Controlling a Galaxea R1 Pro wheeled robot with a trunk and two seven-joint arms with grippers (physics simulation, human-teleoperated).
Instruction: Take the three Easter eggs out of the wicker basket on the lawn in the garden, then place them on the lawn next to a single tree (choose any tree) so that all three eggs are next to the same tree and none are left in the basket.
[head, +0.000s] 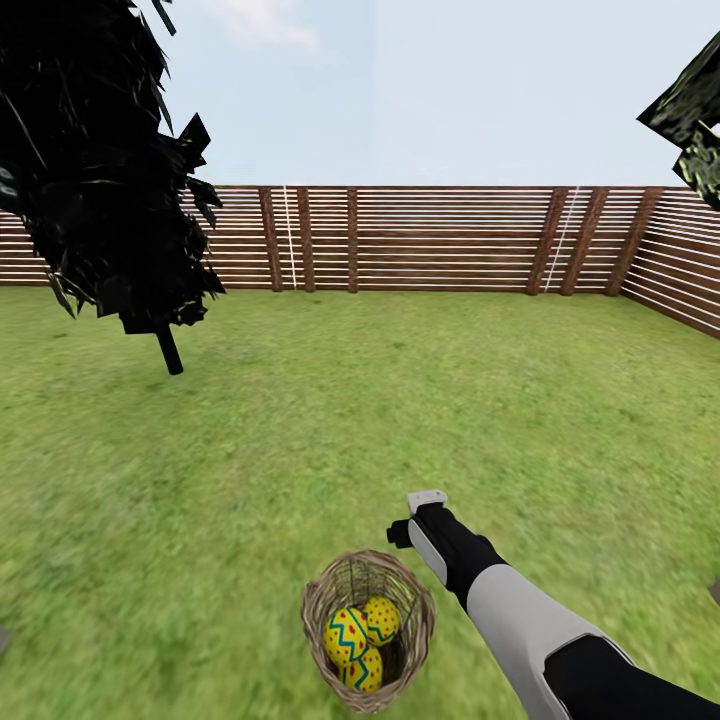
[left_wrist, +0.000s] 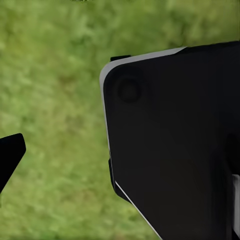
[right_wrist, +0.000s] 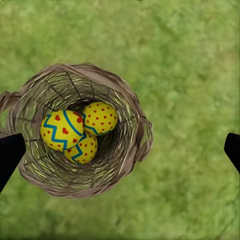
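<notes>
A: Head view?
B: The wicker basket (head: 368, 628) sits on the lawn (head: 300, 450) holding three Easter eggs (head: 360, 635); the right arm (head: 500, 600) reaches just beside it.
A: Left wrist?
B: Grass, a dark panel (left_wrist: 175, 145); claw state unclear.
A: Right wrist?
B: The right gripper (right_wrist: 120, 150) is spread wide above the basket.

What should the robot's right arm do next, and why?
Probably lower the right tool into the wicker basket toward the top Easter egg: all three eggs lie inside, and the tool's open fingers hang above, straddling it.
</notes>
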